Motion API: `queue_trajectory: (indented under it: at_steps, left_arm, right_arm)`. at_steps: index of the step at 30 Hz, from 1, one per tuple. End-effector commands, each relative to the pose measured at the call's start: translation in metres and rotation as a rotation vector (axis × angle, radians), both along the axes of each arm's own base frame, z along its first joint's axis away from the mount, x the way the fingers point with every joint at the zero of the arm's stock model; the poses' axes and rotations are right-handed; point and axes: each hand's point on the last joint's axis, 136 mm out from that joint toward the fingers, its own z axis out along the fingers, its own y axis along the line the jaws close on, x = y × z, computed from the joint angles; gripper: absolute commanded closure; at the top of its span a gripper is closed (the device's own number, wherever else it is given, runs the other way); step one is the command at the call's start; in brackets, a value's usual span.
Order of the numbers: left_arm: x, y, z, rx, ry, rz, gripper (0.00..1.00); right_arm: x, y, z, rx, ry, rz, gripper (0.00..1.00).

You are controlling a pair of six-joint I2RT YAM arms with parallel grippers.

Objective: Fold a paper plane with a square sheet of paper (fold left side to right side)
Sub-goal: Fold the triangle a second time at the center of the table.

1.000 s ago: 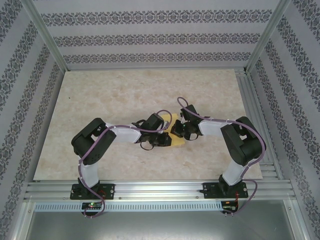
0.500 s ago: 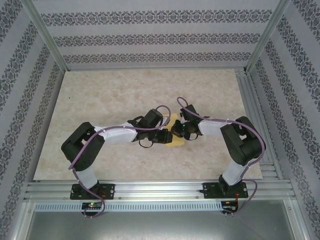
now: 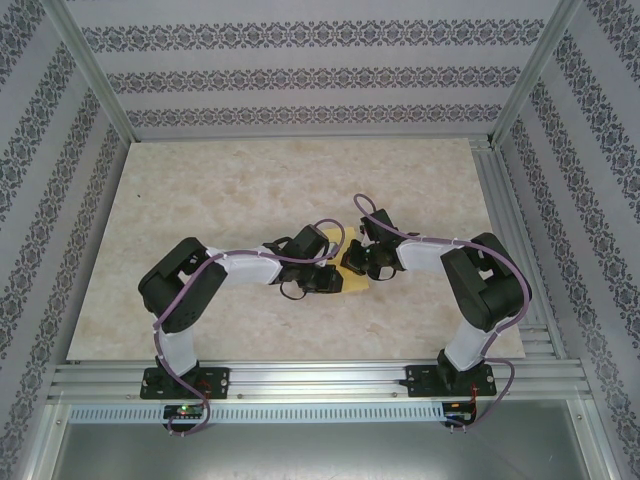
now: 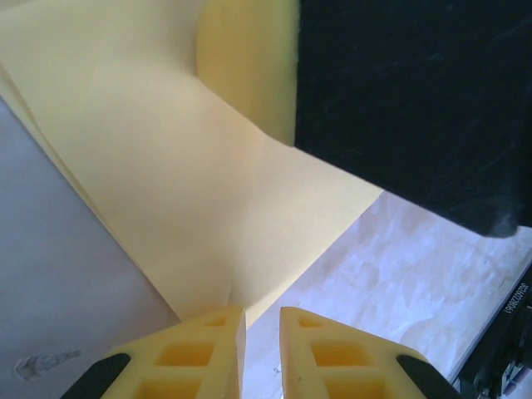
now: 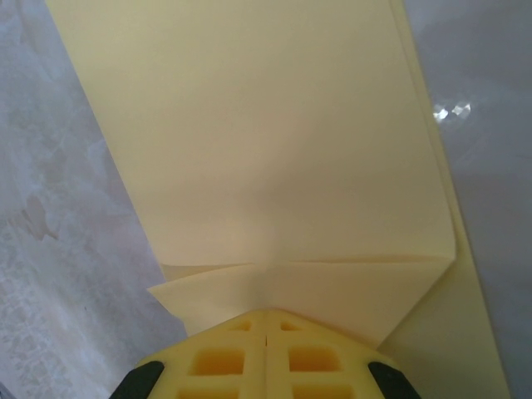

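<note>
Paper (image 5: pixel 274 150) mid-bench (image 3: pixel 250 190), part folded, lying between my two end effectors.
Right end effector (image 5: pixel 266 328) closed tight, tip down on a folded layer; I judge it best used as the pin. Left end effector (image 4: pixel 262 314) narrow, paper's corner at its slit; can't tell if nipped. Carry the left side over low and match the edges before pressing. A slip at the pin would skew the crease.

I work over a beige marbled table (image 3: pixel 250 190). Behind and beside it stand walls (image 3: pixel 300 70) papered in grey ornamental bands. Aluminium rails (image 3: pixel 320 378) edge its near side.
</note>
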Motion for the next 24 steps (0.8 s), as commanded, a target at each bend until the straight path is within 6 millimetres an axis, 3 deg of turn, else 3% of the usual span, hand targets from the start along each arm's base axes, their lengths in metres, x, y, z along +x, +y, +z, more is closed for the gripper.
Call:
queue_trajectory:
  at_steps: [1, 24]
  left_arm:
    - [0.002, -0.004, -0.001, -0.02, -0.01, -0.009, 0.8]
    - [-0.019, -0.002, -0.025, -0.005, 0.056, -0.026, 0.81]
  right_arm:
    - [-0.008, -0.006, -0.011, -0.05, 0.026, 0.001, 0.96]
    - [-0.007, -0.007, -0.011, -0.053, 0.024, -0.004, 0.96]
